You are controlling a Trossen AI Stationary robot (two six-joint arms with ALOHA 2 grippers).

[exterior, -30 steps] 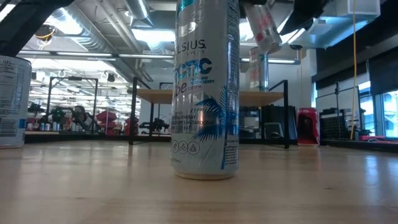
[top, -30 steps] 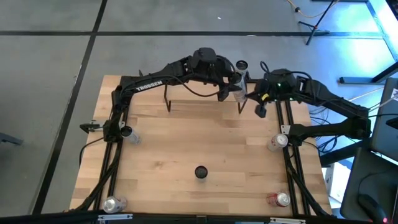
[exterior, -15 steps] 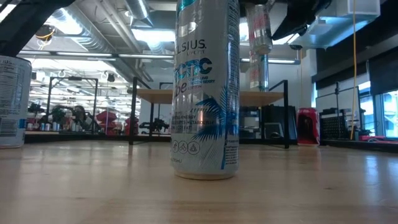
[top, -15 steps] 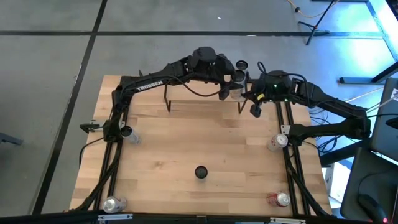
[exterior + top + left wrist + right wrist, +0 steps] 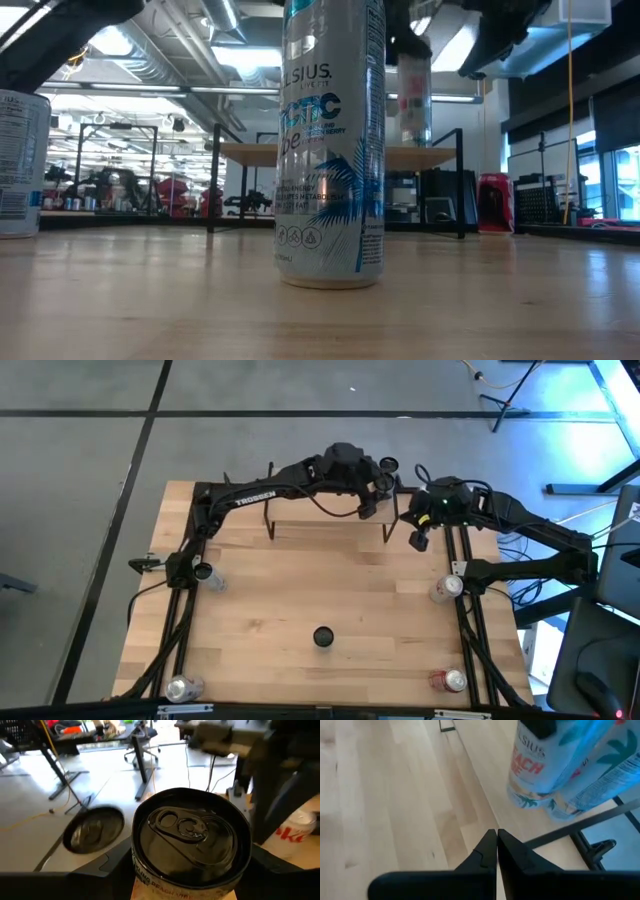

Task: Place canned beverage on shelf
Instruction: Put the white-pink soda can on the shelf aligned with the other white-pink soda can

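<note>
My left gripper (image 5: 378, 486) reaches over the right end of the shelf (image 5: 310, 516) and is shut on a Celsius peach can (image 5: 192, 835). The can stands upright with its base down at the shelf top (image 5: 340, 155); I cannot tell if it rests there. A second can (image 5: 388, 464) stands on the shelf right beside it, its top showing in the left wrist view (image 5: 95, 827). My right gripper (image 5: 496, 840) hangs shut with nothing in it, just off the shelf's right end (image 5: 418, 540), looking at the base of the peach can (image 5: 535, 765). My left gripper pinches the can's upper wall just under the rim (image 5: 145, 877) between its two fingers (image 5: 112, 865), one on each side. The fingers come nearly level from the table's left, tipped a little down. The can stays upright, top up.
A tall Celsius can (image 5: 330, 140) stands mid-table close to the low camera (image 5: 323, 636). Other cans stand near the table's sides (image 5: 205, 573) (image 5: 445, 588) and near corners (image 5: 183, 687) (image 5: 450, 680). Open wood lies between them.
My left gripper has gone down and toward the shelf's far right end, still shut on the can. The can, tilted and high a second ago, has turned upright and come down to the shelf top beside the standing can.
</note>
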